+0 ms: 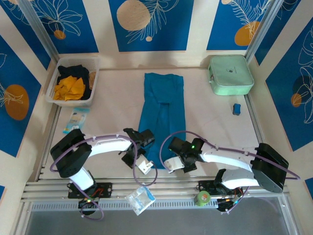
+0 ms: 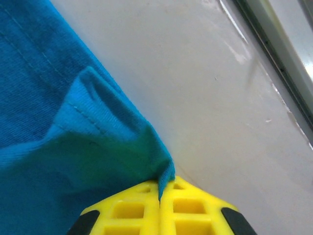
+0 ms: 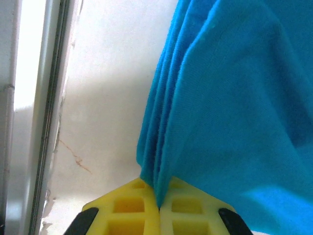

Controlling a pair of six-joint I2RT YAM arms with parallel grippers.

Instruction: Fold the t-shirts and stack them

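The tabletop carries one teal shirt, laid out as a long narrow strip down the middle, with its far end near the back wall and its near end between the two arms. It looks already folded lengthwise, sleeves in.

The cloth is soft, light and limp. It will sag and crease wherever it is not held, and layers may slip apart if only the top one is caught. The near corners are the sensible place to take it, all layers pinched together, so the end can be carried over evenly.

At the far left stands one basket holding an orange shirt and a black shirt, crumpled together. I count one of each, though more may lie beneath. At the far right sits one mint case.

There are two pincers. The left pincer is closed on the near left corner of the teal shirt, the hem bunched up between its yellow pads. The right pincer is closed on the near right corner, several layers of cloth rising out of it in folds.

Two clear packets lie apart from the shirt: one below the basket, one at the near edge.
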